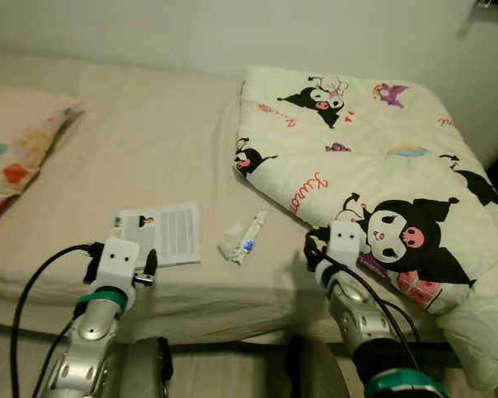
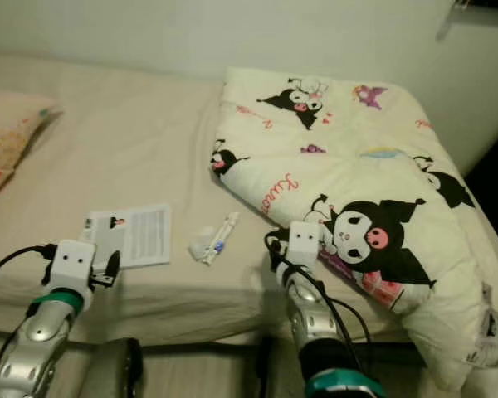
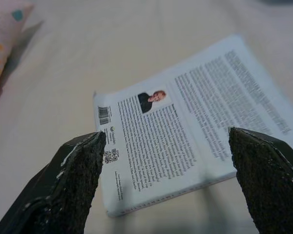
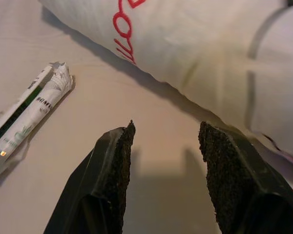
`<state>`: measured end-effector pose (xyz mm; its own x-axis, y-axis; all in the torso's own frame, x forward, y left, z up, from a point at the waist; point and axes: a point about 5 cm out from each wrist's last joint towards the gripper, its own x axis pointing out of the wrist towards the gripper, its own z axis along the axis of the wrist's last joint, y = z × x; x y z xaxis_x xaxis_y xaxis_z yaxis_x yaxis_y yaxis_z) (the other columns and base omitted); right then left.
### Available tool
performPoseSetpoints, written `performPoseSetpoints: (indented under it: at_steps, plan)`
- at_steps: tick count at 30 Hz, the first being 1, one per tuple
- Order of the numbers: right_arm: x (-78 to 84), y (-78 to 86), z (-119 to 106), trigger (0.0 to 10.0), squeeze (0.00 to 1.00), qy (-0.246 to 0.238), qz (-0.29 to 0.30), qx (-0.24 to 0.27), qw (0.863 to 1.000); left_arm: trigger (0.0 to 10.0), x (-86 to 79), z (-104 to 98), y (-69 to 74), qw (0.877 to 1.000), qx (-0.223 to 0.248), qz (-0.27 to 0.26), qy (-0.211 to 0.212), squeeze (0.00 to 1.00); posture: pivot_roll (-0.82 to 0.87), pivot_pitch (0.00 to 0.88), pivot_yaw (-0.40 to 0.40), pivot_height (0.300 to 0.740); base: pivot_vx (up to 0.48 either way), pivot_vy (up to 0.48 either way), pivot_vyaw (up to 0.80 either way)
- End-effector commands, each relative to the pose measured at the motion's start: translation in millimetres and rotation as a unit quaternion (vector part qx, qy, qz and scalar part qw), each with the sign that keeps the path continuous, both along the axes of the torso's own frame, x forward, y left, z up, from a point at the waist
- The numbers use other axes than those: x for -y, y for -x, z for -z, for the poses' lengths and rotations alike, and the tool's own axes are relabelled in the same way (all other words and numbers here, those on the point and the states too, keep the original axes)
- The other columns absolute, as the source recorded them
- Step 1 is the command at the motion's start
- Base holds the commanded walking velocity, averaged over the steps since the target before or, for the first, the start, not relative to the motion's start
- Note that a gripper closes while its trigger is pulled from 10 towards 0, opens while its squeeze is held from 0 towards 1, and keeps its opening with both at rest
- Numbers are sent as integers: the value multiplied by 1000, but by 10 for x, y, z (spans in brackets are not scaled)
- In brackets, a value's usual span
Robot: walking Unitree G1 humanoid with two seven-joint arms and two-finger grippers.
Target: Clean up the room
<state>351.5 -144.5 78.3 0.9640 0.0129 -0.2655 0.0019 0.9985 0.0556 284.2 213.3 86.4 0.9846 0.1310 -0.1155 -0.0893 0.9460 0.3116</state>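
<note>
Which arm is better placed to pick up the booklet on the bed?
Left. The open left gripper hangs in the air near the booklet. The right gripper is by the quilt.

white printed booklet (image 1: 167, 233): flat on bed, near front edge | crumpled white wrapper with tube (image 1: 243, 238): lying just beside it

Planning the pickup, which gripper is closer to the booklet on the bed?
Left. The left gripper hovers open near the booklet; the right gripper is beside the blanket.
</note>
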Motion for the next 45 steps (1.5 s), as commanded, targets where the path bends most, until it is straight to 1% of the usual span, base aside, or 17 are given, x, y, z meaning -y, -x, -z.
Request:
performPoseSetpoints:
  at_steps: [1,4,5,8,10,11,14,15,18,24,30,36,39,42,43,44,45]
  plan:
    - [-24,-16,8,10000,0,1,-13,-1,1000,10000,-86,-2,53,1000,-4,-7,-11,0,151,79,-42,535,0,0,0]
    - [-89,-66,-45,10000,0,0,-31,8,999,10000,-156,-33,85,1000,2,-11,-16,0,155,89,-44,535,0,0,0]
    - [-123,-89,-73,10000,1000,-8,-39,13,999,10000,-192,-53,104,1000,6,-14,-20,0,163,101,-51,535,0,0,0]
    - [-141,-102,-88,10000,1000,-13,-44,17,999,10000,-212,-66,116,1000,9,-15,-22,0,163,101,-51,535,0,0,0]
    - [-267,-127,-106,10000,1000,-28,-80,16,996,10000,-300,-119,167,999,16,-20,-27,0,187,120,-63,535,0,0,0]
    - [-267,-127,-106,10000,1000,-28,-80,16,996,10000,-300,-119,167,999,16,-20,-27,0,187,120,-63,535,0,0,0]
    - [-388,-123,-93,10000,1000,-38,-115,11,993,10000,-338,-146,206,999,16,-20,-32,0,194,124,-67,535,0,0,0]
    - [-388,-123,-93,10000,1000,-38,-115,11,993,10000,-338,-146,206,999,16,-20,-32,0,194,124,-67,535,0,0,0]
    - [-487,-111,-85,10000,1000,-29,-146,10,989,10000,-361,-150,257,999,13,-21,-36,0,203,139,-70,535,0,0,0]
    - [-570,-108,-89,10000,1000,-22,-163,12,986,10000,-373,-168,323,999,11,-21,-37,0,214,158,-79,535,0,0,0]
    - [-601,-104,-91,10000,1000,-20,-172,18,985,10000,-371,-202,362,999,14,-18,-38,0,228,173,-83,535,0,0,0]
    - [-716,-83,-103,10000,1000,-6,-202,31,979,10000,-382,-269,447,999,17,-13,-42,0,239,201,-85,535,0,0,0]
    - [-766,-70,-97,10000,1000,-10,-214,29,976,10000,-378,-287,472,999,17,-10,-43,0,239,205,-85,535,0,0,0]
    - [-808,-58,-82,10000,1000,4,-225,24,974,10000,-377,-303,491,999,18,-9,-42,0,240,212,-87,535,0,0,0]
    - [-819,-55,-66,10000,1000,21,-224,17,974,10000,-375,-311,500,999,18,-8,-42,0,241,225,-88,535,0,0,0]
    - [-836,-49,-44,10000,910,39,-226,6,973,10000,-367,-317,509,999,17,-6,-42,0,242,228,-90,535,0,0,0]
    - [-836,-49,-44,10000,910,39,-226,6,973,10000,-367,-317,509,999,17,-6,-42,0,242,228,-90,535,0,0,0]
